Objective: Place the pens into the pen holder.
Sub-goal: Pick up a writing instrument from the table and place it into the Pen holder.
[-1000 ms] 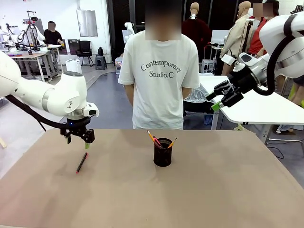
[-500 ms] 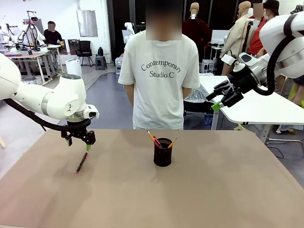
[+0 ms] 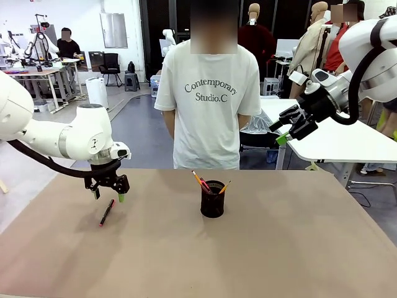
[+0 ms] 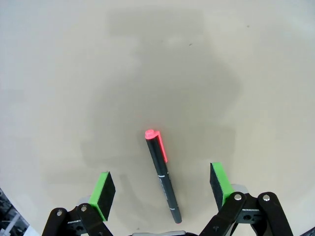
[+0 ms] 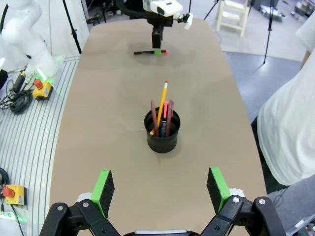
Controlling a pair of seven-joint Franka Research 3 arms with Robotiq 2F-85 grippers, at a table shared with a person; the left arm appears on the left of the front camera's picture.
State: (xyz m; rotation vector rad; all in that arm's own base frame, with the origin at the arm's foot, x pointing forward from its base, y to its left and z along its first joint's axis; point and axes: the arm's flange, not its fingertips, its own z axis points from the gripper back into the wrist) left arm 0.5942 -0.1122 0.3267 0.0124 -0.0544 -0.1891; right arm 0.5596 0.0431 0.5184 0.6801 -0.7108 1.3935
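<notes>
A black pen with a red cap (image 3: pixel 107 212) lies loose on the brown table (image 3: pixel 279 248) at the left. My left gripper (image 3: pixel 108 197) hangs open just above its far end, pointing down. In the left wrist view the pen (image 4: pixel 161 174) lies between the two green pads (image 4: pixel 104 189), which do not touch it. The black mesh pen holder (image 3: pixel 212 198) stands mid-table with a red pen (image 3: pixel 200 180) and a yellow pencil (image 3: pixel 224 186) leaning in it. My right gripper (image 3: pixel 282 130) is held high at the right, open and empty, looking down on the pen holder (image 5: pixel 162 130).
A person in a white T-shirt (image 3: pixel 208 93) stands at the far edge behind the holder, arms back. The table's right half is bare. Cables and two emergency-stop boxes (image 5: pixel 40 88) lie on the ribbed metal surface beside the table.
My left gripper has dropped lower and shifted slightly right, closing in over the pen on the table. The pen, the holder and the right arm have not moved.
</notes>
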